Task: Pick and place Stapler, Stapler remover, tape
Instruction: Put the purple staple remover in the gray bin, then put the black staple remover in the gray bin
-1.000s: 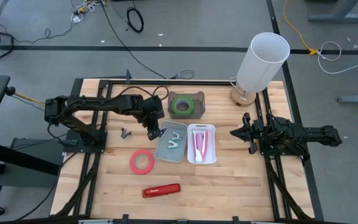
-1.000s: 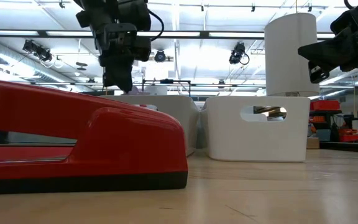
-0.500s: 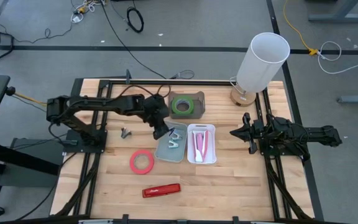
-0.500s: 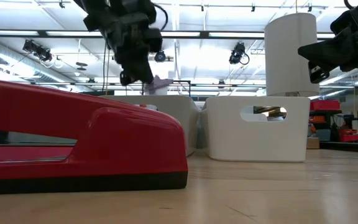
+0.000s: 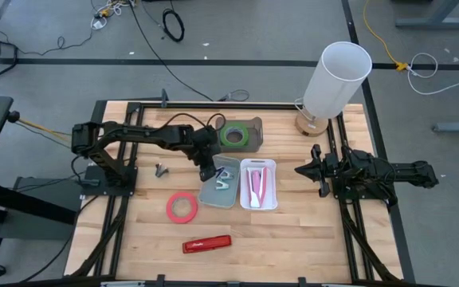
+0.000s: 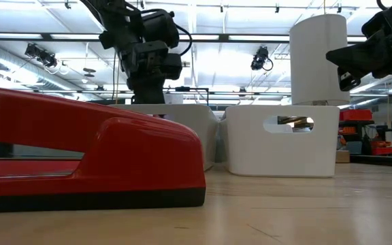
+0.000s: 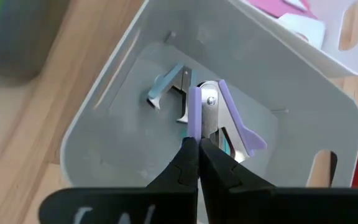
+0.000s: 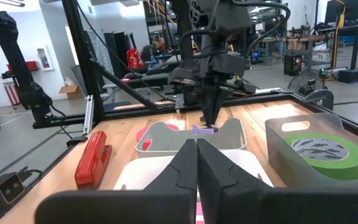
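My left gripper (image 5: 209, 171) points down over the left white bin (image 5: 205, 194) and is shut on a purple staple remover (image 7: 219, 117), which also shows in the right wrist view (image 8: 202, 130). A silver staple remover (image 7: 169, 90) lies on the bin's floor. The red stapler (image 5: 207, 243) lies flat near the table's near edge. A red tape roll (image 5: 182, 207) lies flat left of the bin. My right gripper (image 5: 305, 170) is shut and empty at the table's right side. My left gripper pinches the purple staple remover by its end nearest the fingers (image 7: 195, 124), between the two fingertips. The fingers come from above, pointing down. The remover sticks out beyond the tips over the bin's floor; I cannot tell whether it touches what lies below.
A second white bin (image 5: 271, 199) with pink things stands right of the first. A grey holder with green tape (image 5: 231, 135) stands behind the bins. A white lamp (image 5: 337, 76) stands at the far right. A small dark remover (image 5: 160, 169) lies left of the bins.
My left gripper has gone toward the table's right edge, from beside the left bin to over it, carrying the purple staple remover. It tipped aslant on the way, then turned back to point down and went lower over the bin.
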